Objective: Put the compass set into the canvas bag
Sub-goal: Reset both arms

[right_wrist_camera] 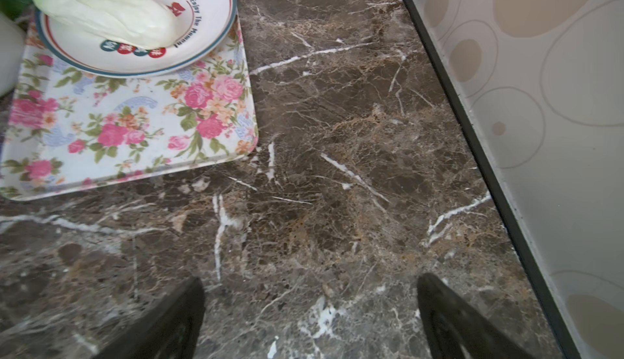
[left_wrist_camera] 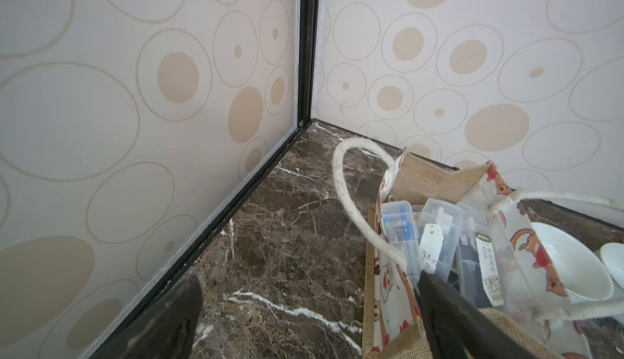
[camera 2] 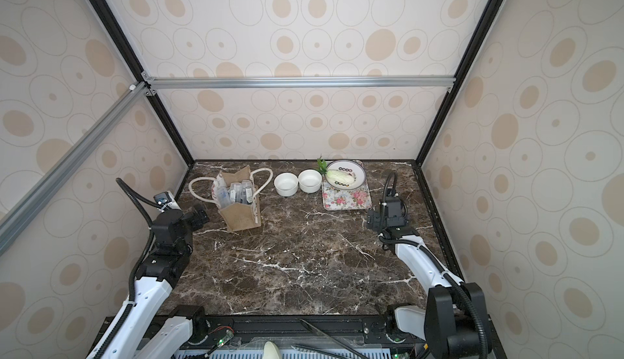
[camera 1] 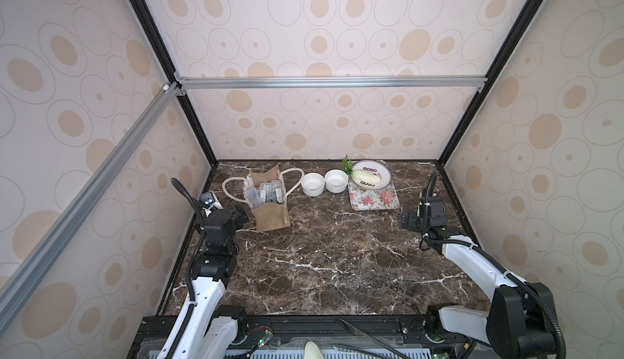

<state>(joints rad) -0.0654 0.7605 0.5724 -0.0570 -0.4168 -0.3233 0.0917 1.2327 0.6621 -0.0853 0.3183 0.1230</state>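
The canvas bag (camera 1: 271, 217) (camera 2: 242, 219) stands upright at the back left of the marble table, its rope handles splayed out to both sides. Several clear plastic compass set cases (camera 1: 266, 194) (camera 2: 236, 193) (left_wrist_camera: 435, 235) stand inside it, poking above the rim. My left gripper (camera 1: 241, 219) (camera 2: 200, 215) (left_wrist_camera: 309, 283) is open and empty just left of the bag; in the left wrist view one finger overlaps the bag's near edge. My right gripper (camera 1: 407, 220) (camera 2: 371, 220) (right_wrist_camera: 309, 281) is open and empty over bare table near the right wall.
Two white bowls (camera 1: 312, 190) (camera 1: 336, 187) sit right of the bag. A floral tray (camera 1: 374, 202) (right_wrist_camera: 135, 131) at the back right carries a plate (camera 1: 389, 175) (right_wrist_camera: 84, 57) with a cabbage (camera 1: 366, 176) (right_wrist_camera: 101, 9). Walls enclose the table on three sides.
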